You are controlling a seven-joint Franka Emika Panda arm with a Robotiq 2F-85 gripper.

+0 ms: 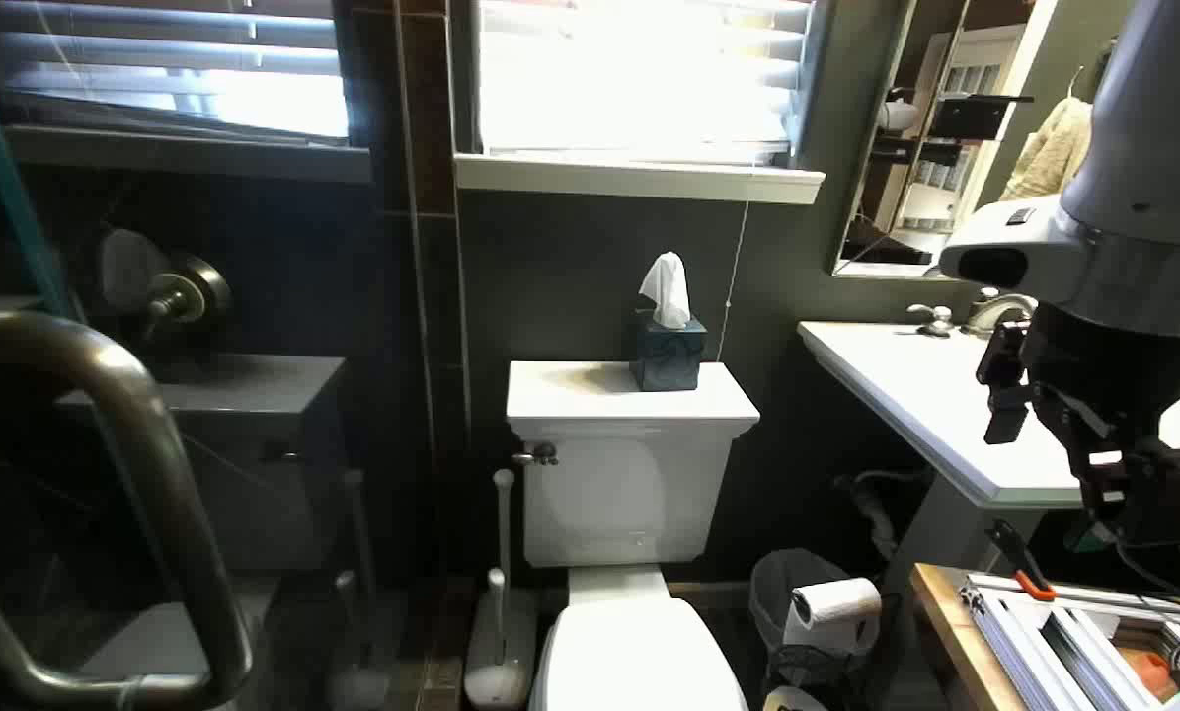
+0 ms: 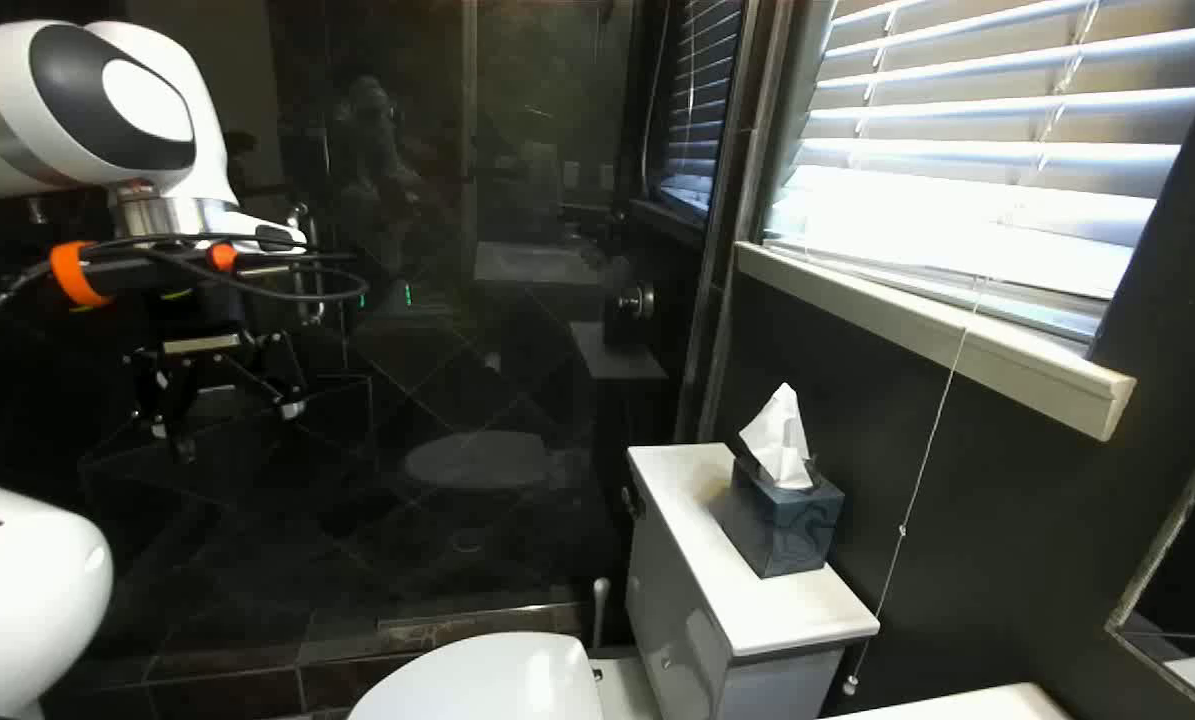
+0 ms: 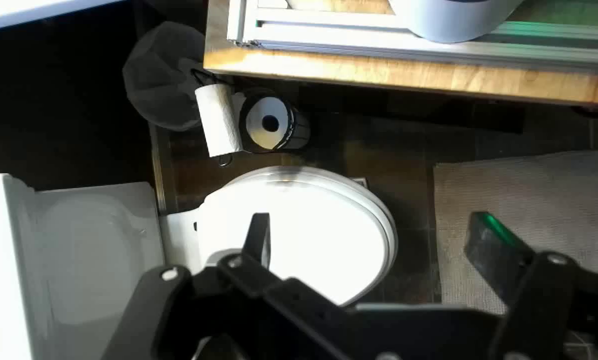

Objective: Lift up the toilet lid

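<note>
Wrist view: fingers [image 3: 257, 239] stand wide apart, holding nothing; closed toilet lid [image 3: 304, 230] looks light, stiff, slick, probably best hooked under its front edge.

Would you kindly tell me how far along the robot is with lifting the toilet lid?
No lifting looks done: the toilet lid lies down in all three views. Nothing is in hand: the gripper is open, its fingers wide apart and clear of the lid. Left, most likely, is the whole job: reaching the lid, getting a grip and raising it toward the tank.
</note>
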